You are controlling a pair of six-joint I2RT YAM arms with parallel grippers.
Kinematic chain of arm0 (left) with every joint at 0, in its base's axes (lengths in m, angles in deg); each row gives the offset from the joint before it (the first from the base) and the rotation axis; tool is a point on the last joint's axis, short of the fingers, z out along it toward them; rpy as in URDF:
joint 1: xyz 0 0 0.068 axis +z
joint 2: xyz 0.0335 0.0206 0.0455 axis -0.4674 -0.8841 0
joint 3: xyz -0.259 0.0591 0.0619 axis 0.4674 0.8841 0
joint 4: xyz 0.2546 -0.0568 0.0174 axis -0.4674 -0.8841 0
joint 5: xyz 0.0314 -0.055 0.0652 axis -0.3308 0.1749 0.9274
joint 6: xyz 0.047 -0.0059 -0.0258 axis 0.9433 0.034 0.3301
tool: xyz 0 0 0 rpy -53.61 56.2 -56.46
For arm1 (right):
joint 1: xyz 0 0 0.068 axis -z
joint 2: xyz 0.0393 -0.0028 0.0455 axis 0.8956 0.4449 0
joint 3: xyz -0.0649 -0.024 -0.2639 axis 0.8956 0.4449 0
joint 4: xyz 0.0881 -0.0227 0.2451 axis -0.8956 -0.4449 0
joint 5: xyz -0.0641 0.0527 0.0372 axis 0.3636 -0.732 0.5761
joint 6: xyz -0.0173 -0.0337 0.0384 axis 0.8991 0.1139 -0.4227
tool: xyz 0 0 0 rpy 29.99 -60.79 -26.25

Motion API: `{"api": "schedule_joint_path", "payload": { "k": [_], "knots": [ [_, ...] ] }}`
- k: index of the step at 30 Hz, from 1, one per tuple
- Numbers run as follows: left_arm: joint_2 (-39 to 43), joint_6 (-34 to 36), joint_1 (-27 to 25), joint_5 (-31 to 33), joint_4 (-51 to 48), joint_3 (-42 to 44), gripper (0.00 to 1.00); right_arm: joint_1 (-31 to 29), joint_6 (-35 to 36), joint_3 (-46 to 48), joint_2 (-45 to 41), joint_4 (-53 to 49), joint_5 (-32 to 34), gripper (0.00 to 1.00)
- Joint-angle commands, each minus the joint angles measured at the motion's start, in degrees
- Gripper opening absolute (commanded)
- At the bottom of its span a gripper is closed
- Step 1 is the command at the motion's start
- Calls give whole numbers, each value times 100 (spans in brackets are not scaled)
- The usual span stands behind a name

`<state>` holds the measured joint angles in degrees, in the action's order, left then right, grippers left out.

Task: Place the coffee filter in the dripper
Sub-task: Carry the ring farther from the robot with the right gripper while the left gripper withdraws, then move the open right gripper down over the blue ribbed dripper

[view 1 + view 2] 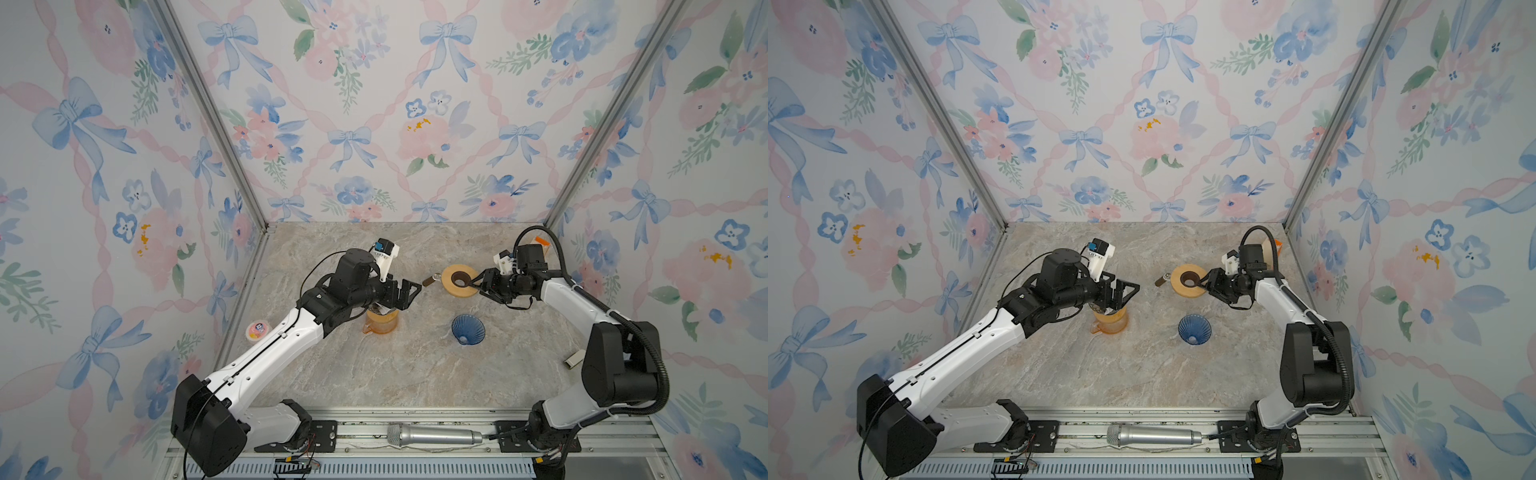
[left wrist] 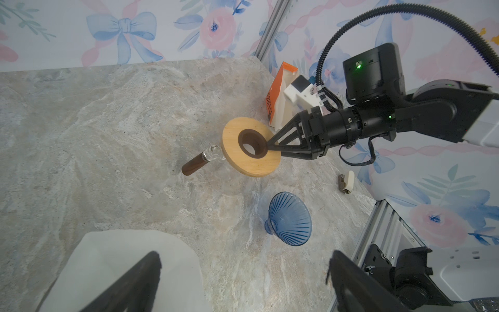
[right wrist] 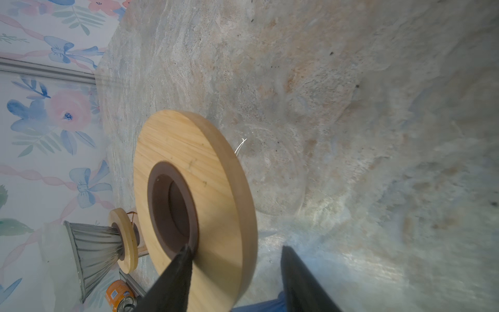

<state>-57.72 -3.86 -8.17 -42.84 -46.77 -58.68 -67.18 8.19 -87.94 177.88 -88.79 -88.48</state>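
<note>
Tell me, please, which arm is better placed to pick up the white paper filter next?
Left. The left end effector hangs wide open right over the white paper filter, whereas the right end effector straddles the wooden ring at its rim, well away, one finger in the hole.

Microphone [image 1: 434, 435] lying at front; pink-lidded tub [image 1: 257, 330] far left; coffee bag [image 2: 278, 94] back right.

I find the desk [image 1: 415, 374] bare in front and the blue dripper [image 1: 468, 329] clear overhead, but the wooden ring [image 1: 457, 292] behind it, the orange jug [image 1: 380, 324] to its left and the coffee bag [image 2: 272, 102] in the far right corner block me.
</note>
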Motion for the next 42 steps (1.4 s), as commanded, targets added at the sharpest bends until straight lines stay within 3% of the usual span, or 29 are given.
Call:
{"api": "schedule_joint_path", "payload": {
  "k": [1, 15, 23, 42],
  "knots": [
    [113, 119, 8, 104, -75, -73, 98, -168, 456, -284, -375, -714, 758, 60],
    [101, 682, 0, 542, -63, -325, 98, -798, 935, -753, -1171, -2083, 2144, 65],
    [-76, 913, -121, 649, -8, -274, 98, -859, 852, -436, -1533, -2431, 2074, 67],
    [707, 637, -316, 1038, 255, 766, 98, -994, 333, 660, -1751, -2381, 1978, 67]
  ]
}}
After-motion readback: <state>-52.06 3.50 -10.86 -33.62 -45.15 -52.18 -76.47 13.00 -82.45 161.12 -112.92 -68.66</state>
